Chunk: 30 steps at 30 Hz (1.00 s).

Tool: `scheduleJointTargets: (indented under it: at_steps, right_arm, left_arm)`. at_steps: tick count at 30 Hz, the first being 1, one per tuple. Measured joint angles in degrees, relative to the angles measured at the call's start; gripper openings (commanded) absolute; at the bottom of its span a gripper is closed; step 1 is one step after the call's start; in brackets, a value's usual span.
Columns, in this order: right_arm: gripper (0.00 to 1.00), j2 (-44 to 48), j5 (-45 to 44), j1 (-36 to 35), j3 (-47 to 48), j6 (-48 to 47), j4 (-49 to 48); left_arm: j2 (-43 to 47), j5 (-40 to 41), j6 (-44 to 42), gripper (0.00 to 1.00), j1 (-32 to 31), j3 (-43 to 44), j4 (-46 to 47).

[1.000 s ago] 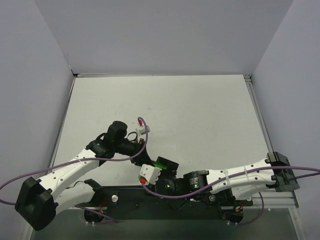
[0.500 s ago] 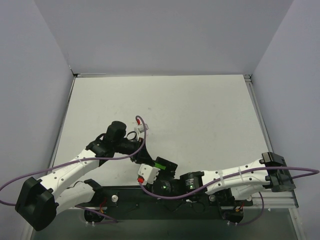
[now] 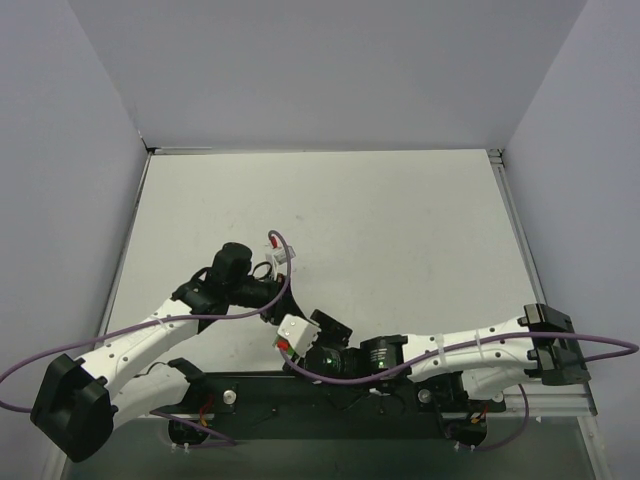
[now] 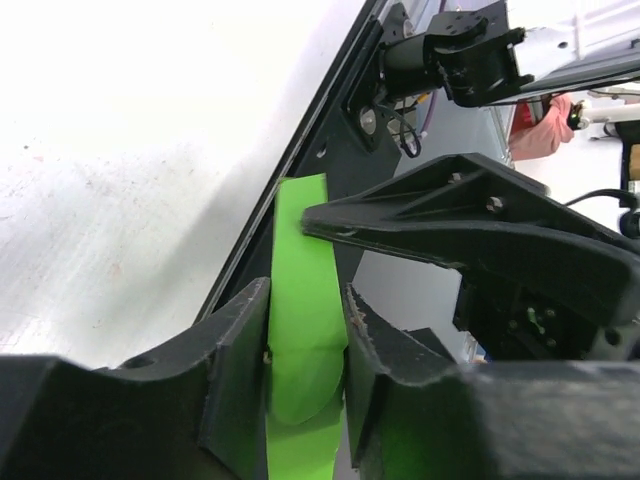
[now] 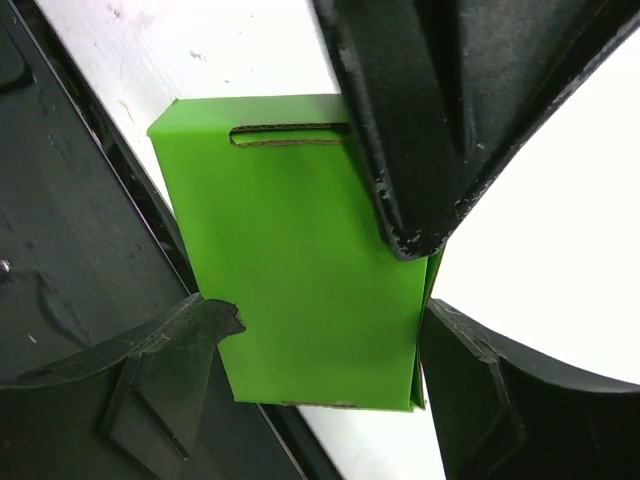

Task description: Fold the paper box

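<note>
At table front edge: left gripper clamps paper box; right gripper straddles it (grip unclear).

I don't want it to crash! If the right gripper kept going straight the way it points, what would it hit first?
The box, most likely: it sits between the fingers of the right gripper, with the left gripper pinching it. Depth is hard to judge.

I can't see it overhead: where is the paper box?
The paper box is pinched in the left gripper at the near edge of the table, left wrist view; the right gripper straddles it.
</note>
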<state>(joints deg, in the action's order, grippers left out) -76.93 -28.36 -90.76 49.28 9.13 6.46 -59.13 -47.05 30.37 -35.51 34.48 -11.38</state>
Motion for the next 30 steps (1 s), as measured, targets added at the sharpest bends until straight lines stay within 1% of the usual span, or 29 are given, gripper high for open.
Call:
scheduleJointTargets:
  at_steps: [1,2,3,4,5,6,7,11,18,19,23,27,30]
  right_arm:
    - [0.26,0.00,0.44,0.42,-0.07,0.83,-0.28]
    - [0.24,0.00,0.83,0.79,-0.22,1.42,-0.63]
    - [0.22,0.00,1.44,1.27,-0.57,2.10,-1.27]
    - [0.22,-0.02,1.97,1.66,-0.90,2.80,-1.79]
    - [0.22,-0.02,2.49,2.10,-1.11,3.39,-2.10]
    - [0.21,-0.02,2.93,2.47,-1.31,3.96,-2.38]
    - [0.20,-0.02,3.41,2.78,-1.49,4.50,-2.40]
    - [0.13,0.07,5.18,3.17,-2.84,6.16,-2.23]
    - [0.12,2.84,6.67,3.39,-5.57,9.07,0.76]
    - [0.10,3.43,6.75,3.45,-5.90,9.33,1.01]
    - [0.08,6.86,7.54,4.90,-8.20,10.84,1.20]
    - [0.08,11.78,11.82,9.57,-12.81,11.74,-1.33]
    - [0.07,17.35,19.50,16.94,-17.66,12.11,-4.72]
  left_arm:
    - [0.07,0.17,0.13,0.62,0.07,0.00,0.02]
    - [0.22,0.04,0.35,0.67,0.13,0.00,0.39]
    - [0.52,-0.42,0.72,0.70,0.31,0.04,1.18]
    - [1.11,-0.81,1.05,0.79,0.48,0.07,2.05]
    - [1.62,-1.07,1.09,0.82,0.72,0.09,2.69]
    - [2.01,-1.31,1.20,0.89,0.98,0.13,3.19]
    - [2.38,-1.60,1.40,0.90,1.44,0.26,3.74]
    - [3.06,-2.84,1.84,0.93,3.30,1.18,6.16]
    - [3.85,-4.00,0.66,0.94,9.44,2.99,6.75]
    - [3.91,-3.93,0.35,0.94,10.62,3.32,6.69]
    - [3.96,-1.75,-1.18,0.94,14.32,4.26,6.05]
    - [3.96,2.27,-3.32,0.94,16.04,4.35,4.15]
    - [3.96,3.19,-5.20,0.93,16.35,4.35,3.45]
